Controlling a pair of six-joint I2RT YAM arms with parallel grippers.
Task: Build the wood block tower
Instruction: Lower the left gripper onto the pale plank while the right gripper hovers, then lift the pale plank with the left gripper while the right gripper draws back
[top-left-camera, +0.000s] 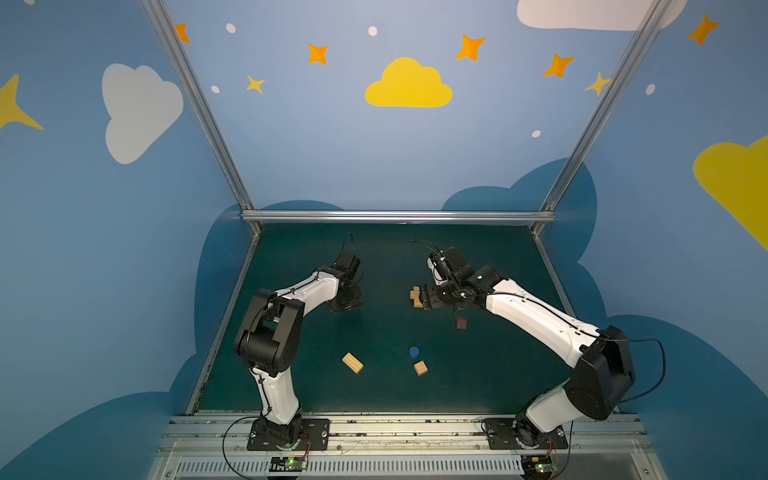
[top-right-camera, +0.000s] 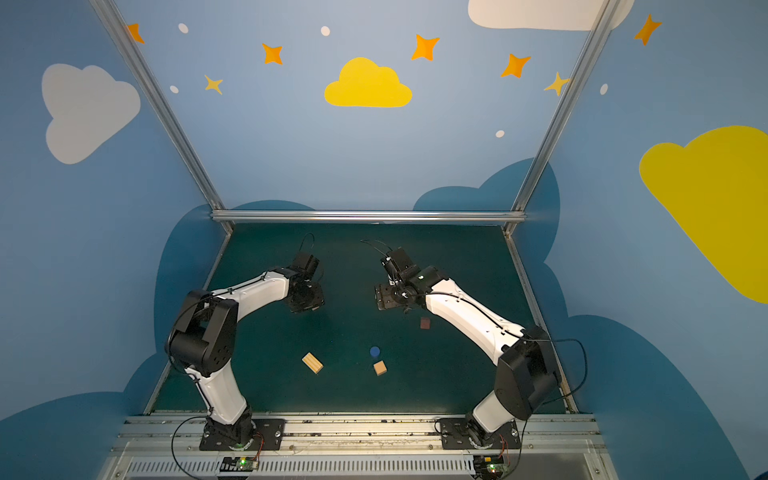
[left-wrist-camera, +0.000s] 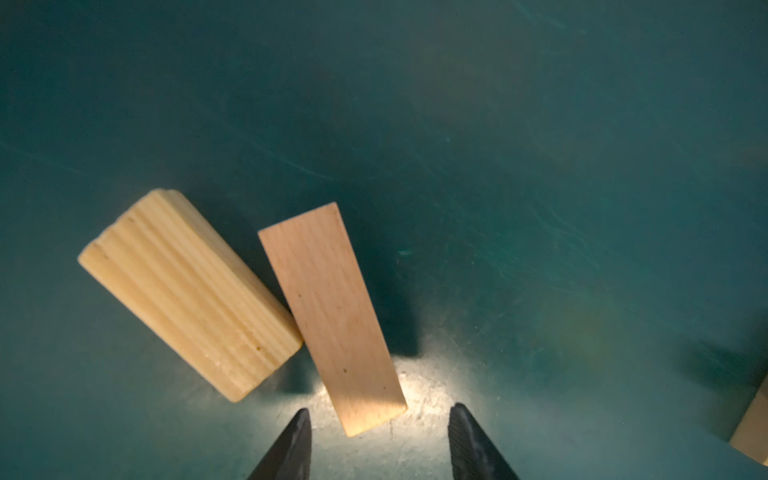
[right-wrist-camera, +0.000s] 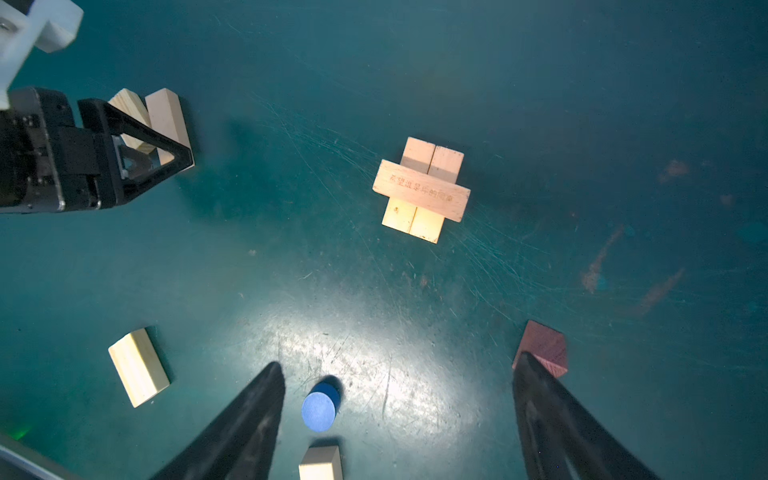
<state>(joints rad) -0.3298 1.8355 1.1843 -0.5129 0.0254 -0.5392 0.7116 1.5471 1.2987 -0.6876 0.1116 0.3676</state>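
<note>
Standing apart from everything, the wood block tower (right-wrist-camera: 422, 189), one bar across two, lies ahead of the right pincer (right-wrist-camera: 399, 368), spread wide. The left pincer (left-wrist-camera: 380, 411), spread, straddles a tan bar (left-wrist-camera: 328, 307) without touching. Bare surface (right-wrist-camera: 582, 104) rings the tower.

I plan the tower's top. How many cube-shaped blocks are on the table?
2. The tan cube lies near the front, beside the blue round piece; the dark reddish-brown cube sits apart, closer to the tower. The arms could hide another.

Scuffed dark-green tabletop (top-left-camera: 478, 386), blue walls (top-left-camera: 316, 145) with painted clouds (top-left-camera: 409, 85) and stars (top-left-camera: 318, 54), silver frame bar (top-left-camera: 399, 216), front metal rail (top-left-camera: 415, 428).
</note>
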